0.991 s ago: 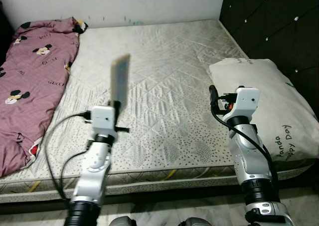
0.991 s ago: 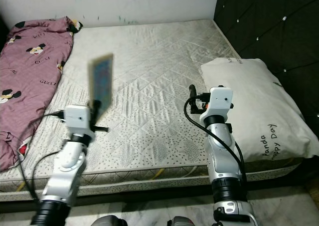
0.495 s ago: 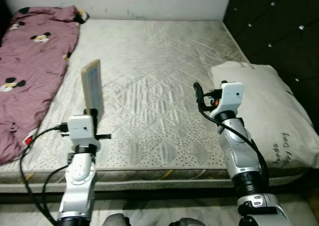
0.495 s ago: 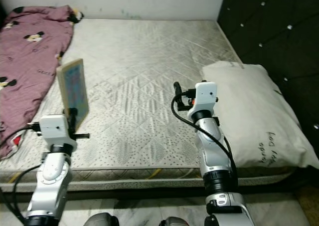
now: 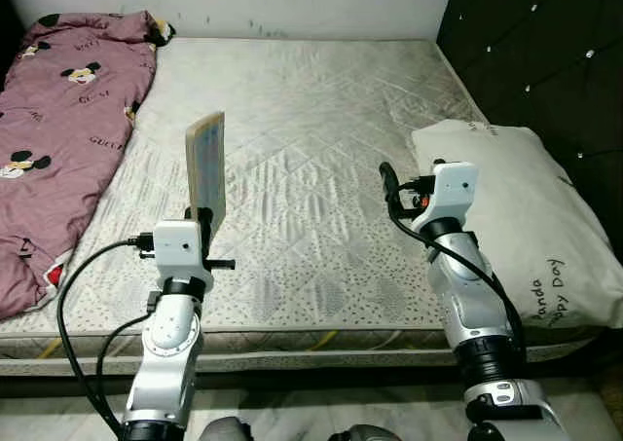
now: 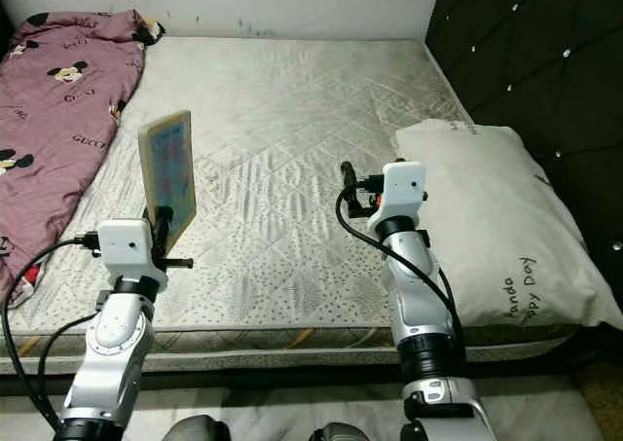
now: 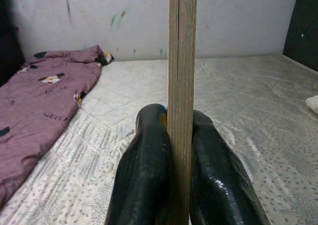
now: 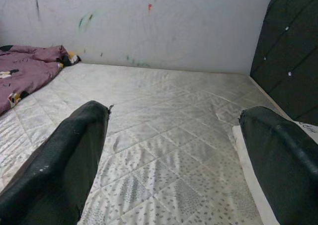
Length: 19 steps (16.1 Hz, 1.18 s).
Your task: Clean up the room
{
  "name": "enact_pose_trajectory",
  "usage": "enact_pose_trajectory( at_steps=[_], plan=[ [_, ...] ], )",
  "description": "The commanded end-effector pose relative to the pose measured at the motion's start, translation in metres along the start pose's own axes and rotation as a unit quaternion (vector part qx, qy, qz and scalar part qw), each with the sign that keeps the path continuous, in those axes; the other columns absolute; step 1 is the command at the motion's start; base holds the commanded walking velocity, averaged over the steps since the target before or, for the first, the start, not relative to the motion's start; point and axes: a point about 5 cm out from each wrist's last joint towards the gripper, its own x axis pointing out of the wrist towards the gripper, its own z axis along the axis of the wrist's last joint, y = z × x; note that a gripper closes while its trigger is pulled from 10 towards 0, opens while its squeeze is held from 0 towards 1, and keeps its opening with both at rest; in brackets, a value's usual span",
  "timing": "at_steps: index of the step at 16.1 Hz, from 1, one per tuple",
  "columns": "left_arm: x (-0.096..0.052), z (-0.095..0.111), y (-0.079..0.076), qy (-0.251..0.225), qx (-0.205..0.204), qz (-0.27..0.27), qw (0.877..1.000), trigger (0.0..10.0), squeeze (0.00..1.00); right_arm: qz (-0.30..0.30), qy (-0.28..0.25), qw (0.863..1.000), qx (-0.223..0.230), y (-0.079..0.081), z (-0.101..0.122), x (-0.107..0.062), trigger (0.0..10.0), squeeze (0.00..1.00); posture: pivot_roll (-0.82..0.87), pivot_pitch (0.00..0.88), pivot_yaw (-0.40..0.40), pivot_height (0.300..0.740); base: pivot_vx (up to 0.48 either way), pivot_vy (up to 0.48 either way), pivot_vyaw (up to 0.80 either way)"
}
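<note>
My left gripper (image 5: 202, 219) is shut on the lower edge of a thin flat book (image 5: 206, 168) with tan edges and a colourful face. It holds the book upright above the near edge of the mattress (image 5: 311, 100). In the left wrist view the book (image 7: 182, 61) stands edge-on between both black fingers (image 7: 149, 155). My right gripper (image 8: 174, 135) is open and holds nothing; it hovers over the mattress just left of a white pillow (image 5: 526, 207).
A maroon blanket (image 5: 58, 120) printed with cartoon mice lies along the bed's left side. A dark padded headboard (image 5: 545, 52) stands to the right behind the pillow. A pale marked wall (image 8: 149, 21) runs along the far side.
The camera shifted during the first half second. Since then my left gripper has carried the upright book a little to the right. The right gripper has stayed open in place.
</note>
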Motion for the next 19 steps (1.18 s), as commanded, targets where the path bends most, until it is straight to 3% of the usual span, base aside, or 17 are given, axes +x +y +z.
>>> enact_pose_trajectory(
  at_steps=[1, 12, 19],
  plan=[
    [0.0046, 0.0107, -0.0023, -0.022, -0.001, -0.006, 1.0, 10.0, 0.0, -0.009, 0.001, 1.0, -0.004, -0.0055, 0.0, 0.0004, 10.0, 0.0, -0.03, 0.04, -0.012, 0.74, 0.0, -0.398, 0.0],
    [0.0077, 0.0119, -0.0067, -0.024, -0.004, -0.015, 1.0, 10.0, 0.0, -0.009, 0.0, 1.0, -0.018, -0.0056, -0.0002, 0.0003, 10.0, 0.0, -0.04, 0.039, -0.009, 0.74, 0.0, -0.398, 0.0],
    [0.0072, 0.0164, -0.011, -0.042, -0.03, -0.042, 0.998, 10.0, 0.0, -0.01, 0.0, 1.0, -0.021, -0.0062, -0.0006, -0.0003, 10.0, 0.0, -0.04, 0.043, -0.007, 0.74, 0.04, 0.0, 0.0]
  ],
)
